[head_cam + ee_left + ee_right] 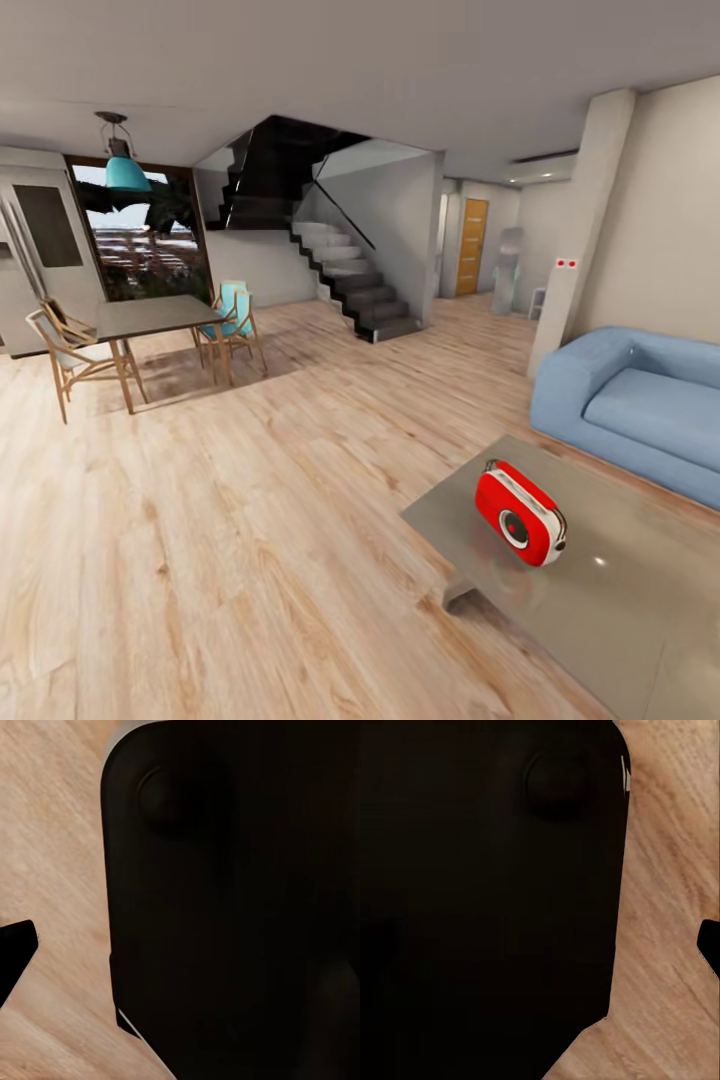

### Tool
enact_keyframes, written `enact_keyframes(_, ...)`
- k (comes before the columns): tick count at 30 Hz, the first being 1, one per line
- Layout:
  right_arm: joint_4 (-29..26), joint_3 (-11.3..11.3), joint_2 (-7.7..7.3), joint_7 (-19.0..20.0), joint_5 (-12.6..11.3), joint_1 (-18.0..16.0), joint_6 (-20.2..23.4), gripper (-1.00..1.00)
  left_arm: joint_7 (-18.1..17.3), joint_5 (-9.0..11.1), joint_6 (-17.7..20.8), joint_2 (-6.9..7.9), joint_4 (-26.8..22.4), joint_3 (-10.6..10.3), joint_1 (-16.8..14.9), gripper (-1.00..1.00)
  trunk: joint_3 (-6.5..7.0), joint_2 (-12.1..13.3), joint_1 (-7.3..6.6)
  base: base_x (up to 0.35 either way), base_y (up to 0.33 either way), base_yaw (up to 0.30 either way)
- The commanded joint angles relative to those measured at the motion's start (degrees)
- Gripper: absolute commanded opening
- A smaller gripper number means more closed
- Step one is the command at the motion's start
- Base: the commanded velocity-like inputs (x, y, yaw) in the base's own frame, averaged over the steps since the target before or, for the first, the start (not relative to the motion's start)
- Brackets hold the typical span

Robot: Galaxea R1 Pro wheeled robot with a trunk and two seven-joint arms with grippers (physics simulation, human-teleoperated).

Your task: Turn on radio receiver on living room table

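The red radio receiver (pixel 520 513) sits on the shiny grey table (pixel 620 620), near on the right, with the blue sofa (pixel 640 400) just behind. Far on the left stands a dining table (pixel 150 317) with wooden chairs (pixel 232 325). Both wrist views show a big black shape over the wood floor (pixel 52 855), so I cannot tell if either hand is open or closed.

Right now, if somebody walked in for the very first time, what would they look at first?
Probably the shiny red radio, standing on the grey table at the lower right of the head view. Next, the big blue sofa just behind that table by the right wall. Then the dark staircase at the back, and the teal lamp hanging over the dining table on the left.
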Motion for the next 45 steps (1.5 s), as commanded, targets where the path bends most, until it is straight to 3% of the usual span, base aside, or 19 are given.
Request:
enact_keyframes(1, 0.00, 0.00, 0.00, 0.00, 0.00, 0.00, 0.00, 1.00, 0.00, 0.01, 0.00, 0.01, 0.00, -0.01, 0.00, 1.00, 0.00, 0.00, 0.00, 0.320, 0.094, 0.000)
enact_keyframes(18, 0.00, 0.09, 0.00, 0.04, 0.09, 0.00, -0.04, 1.00, 0.09, 0.07, 0.01, 0.02, 0.00, -0.03, 0.00, 1.00, 0.00, 0.00, 0.00, 0.322, 0.037, -0.006)
enact_keyframes(38, 0.00, 0.18, 0.03, 0.09, 0.09, 0.00, -1.14, 1.00, 0.00, 0.07, 0.00, 0.02, 0.00, 0.06, 0.00, 1.00, 0.00, 0.00, 0.00, 0.323, 0.000, -0.267)
enact_keyframes(45, 0.00, 0.10, 0.06, 0.09, 0.09, 0.00, -1.14, 1.00, 0.00, 0.07, 0.00, 0.03, 0.00, 0.02, 0.00, 1.00, 0.00, 0.00, 0.00, 0.323, 0.000, -0.086)
